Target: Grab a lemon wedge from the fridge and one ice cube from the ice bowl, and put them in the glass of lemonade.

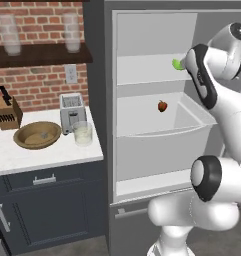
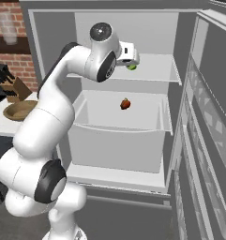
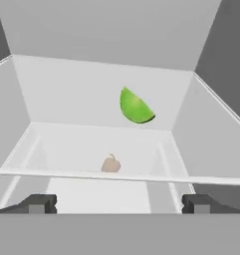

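Fridge [image 1: 157, 150] open, pale shelves bare but for two small things. Wedge [image 3: 135, 106], yellow-green, lies on the upper shelf; in the left base view it peeks out just left of the robot's hand [image 1: 178, 64], in the right base view just under the hand [image 2: 131, 67].

Gripper [image 3: 119, 203] is up at the upper shelf, in front of the wedge, not touching it. Its fingertips [image 3: 39, 203] stand spread wide at the bottom of the hand view, nothing between them. The wedge sits above and between them, further back on the shelf.

Small dark red fruit [image 1: 162, 106] sits lower, in the drawer below that shelf; seen through the clear shelf in the hand view [image 3: 110, 164], and in the right base view [image 2: 125, 104].

On the white counter [image 1: 52, 155] left of the fridge: wooden bowl [image 1: 37, 135], a tiny pale cube [image 1: 44, 134] inside it. Glass [image 1: 83, 133] of pale liquid stands just right of the bowl, in front of the toaster [image 1: 72, 111]. Knife block [image 1: 7, 114] behind the bowl to the left. Two tall frosted glasses [image 1: 71, 25] on the dark wall shelf above.
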Controlling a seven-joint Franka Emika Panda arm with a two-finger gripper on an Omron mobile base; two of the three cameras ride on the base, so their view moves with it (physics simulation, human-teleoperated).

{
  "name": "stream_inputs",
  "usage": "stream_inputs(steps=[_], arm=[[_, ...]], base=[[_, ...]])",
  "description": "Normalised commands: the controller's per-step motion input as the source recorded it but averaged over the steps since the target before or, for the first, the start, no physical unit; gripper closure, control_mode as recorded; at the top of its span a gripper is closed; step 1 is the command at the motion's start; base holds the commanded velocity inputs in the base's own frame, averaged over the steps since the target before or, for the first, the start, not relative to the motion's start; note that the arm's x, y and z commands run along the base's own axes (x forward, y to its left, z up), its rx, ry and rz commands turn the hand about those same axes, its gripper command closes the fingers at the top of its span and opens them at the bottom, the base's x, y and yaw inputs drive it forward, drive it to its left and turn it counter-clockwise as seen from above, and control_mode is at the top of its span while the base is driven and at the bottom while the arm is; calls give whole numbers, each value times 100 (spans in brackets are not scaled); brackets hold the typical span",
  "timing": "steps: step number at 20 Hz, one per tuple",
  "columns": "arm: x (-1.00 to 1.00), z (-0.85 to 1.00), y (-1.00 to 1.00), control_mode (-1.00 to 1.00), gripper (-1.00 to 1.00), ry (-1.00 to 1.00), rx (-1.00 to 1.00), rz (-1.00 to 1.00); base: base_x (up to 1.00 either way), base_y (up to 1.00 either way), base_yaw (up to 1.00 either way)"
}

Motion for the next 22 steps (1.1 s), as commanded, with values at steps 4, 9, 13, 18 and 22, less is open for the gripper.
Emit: stream_inputs(steps=[4,9,13,18,22], arm=[[63,0,0,-100,-100,0,2,18],[44,2,0,-100,-100,15,0,14],[3,-7,0,-100,-100,2,0,5],[21,-16,0,-100,-100,0,0,4],[36,0,0,-100,-100,0,0,3]], base=[[0,0,0],[0,0,0],[0,0,0],[0,0,0],[0,0,0]])
